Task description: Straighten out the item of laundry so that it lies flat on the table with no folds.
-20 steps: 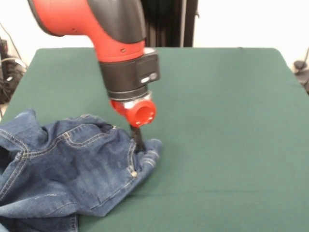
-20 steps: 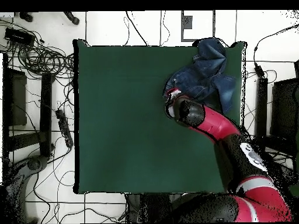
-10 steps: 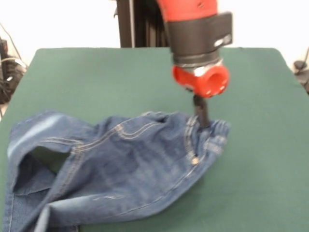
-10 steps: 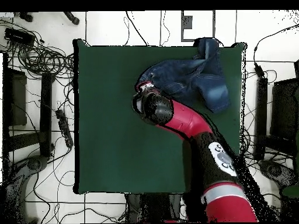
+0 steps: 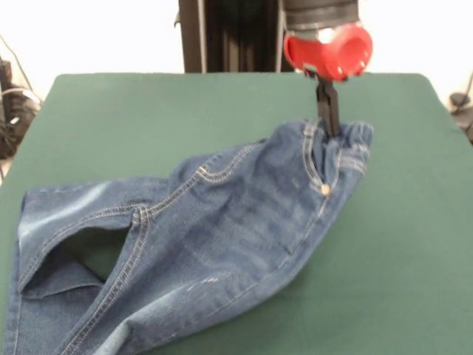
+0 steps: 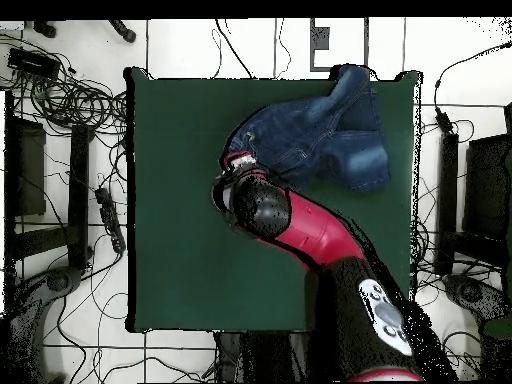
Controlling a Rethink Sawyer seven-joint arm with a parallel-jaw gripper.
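The blue denim jeans lie stretched from the table's middle right to its near left corner in the front view, still creased, with one leg folded at the left. My gripper is shut on the waistband and holds it well above the table. In the overhead view the jeans lie at the upper right of the dark green table, and the arm hides my gripper at the jeans' left end.
The jeans' legs reach the table's edge at the near left. Cables and equipment lie on the floor around the table. The robot's pedestal stands at the far side.
My gripper has carried the waistband to the right and higher above the table in the front view. The jeans have stretched out and unfolded behind it.
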